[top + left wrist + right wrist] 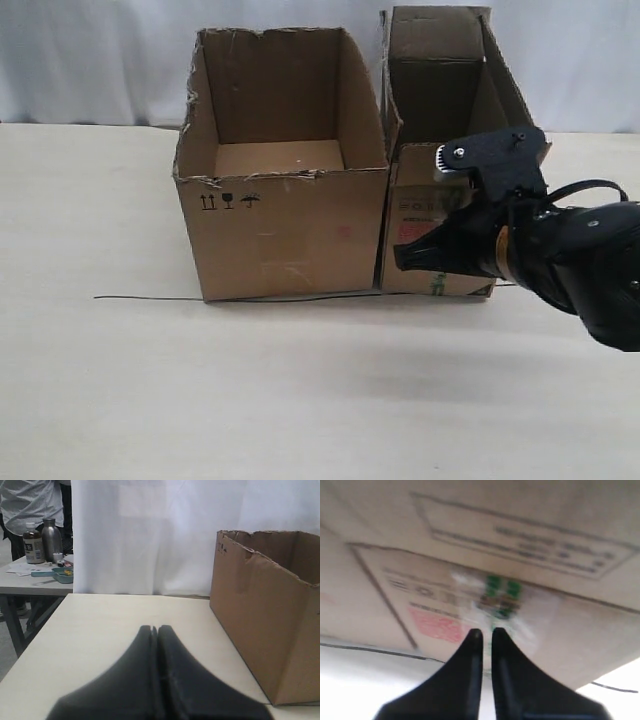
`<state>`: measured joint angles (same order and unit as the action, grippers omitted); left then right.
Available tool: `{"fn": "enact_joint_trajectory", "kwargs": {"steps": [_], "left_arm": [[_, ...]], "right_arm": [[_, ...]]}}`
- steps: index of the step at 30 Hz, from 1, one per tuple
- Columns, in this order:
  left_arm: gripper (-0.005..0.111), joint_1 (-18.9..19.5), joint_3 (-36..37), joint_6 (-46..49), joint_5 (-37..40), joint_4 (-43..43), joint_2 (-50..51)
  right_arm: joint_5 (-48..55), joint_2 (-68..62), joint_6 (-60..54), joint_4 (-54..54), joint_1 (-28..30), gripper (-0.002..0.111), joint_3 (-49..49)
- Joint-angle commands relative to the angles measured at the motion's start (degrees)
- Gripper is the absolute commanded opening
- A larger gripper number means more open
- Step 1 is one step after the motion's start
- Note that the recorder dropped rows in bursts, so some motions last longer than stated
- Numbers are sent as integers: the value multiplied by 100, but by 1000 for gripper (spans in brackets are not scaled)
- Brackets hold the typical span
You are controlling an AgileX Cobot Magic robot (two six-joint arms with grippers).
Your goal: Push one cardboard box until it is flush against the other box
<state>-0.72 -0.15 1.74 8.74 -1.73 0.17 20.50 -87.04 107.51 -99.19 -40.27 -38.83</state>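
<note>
The cardboard box [440, 90], narrow and tall with upright flaps, stands right of the other box [285, 235], the wide carton with black handling symbols. No gap shows between their fronts. My right gripper [400, 257] hovers low in front of the narrow box, pointing left, its fingers nearly together with nothing between them. The right wrist view has the gripper [486, 632] close to the box front [580, 620], under the red label [436, 625] and green tape [502, 587]. My left gripper [154, 628] is shut over the table, apart from the wide box [260, 615].
A thin black wire [150, 298] lies on the table along the fronts of the boxes. A white curtain hangs behind. In the left wrist view a side table [30, 582] with bottles and a standing person [30, 500] lie beyond the table's edge.
</note>
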Motion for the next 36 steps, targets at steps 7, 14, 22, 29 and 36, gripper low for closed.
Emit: {"fn": "enact_joint_trajectory", "kwargs": {"steps": [7, 14, 22, 29, 36], "left_arm": [[0, -36, 15, -3, -52, -50, -17], [0, -36, 15, -3, -62, -50, -17], [0, -36, 15, -3, -62, -50, -17], [0, -36, 15, -3, -62, -50, -17], [0, -36, 15, -3, -62, -50, -17]], "right_arm": [[-562, 2089, -2519, 2591, 16, 5, -28], [-183, 3275, -3255, 3284, 653, 5, -282], [-1842, 1877, -3329, 3642, 3249, 5, -844], [-3394, -61, -3174, 3899, 4359, 5, -1727], [-4042, -1718, -2392, 3604, 4506, 5, -2853]]}}
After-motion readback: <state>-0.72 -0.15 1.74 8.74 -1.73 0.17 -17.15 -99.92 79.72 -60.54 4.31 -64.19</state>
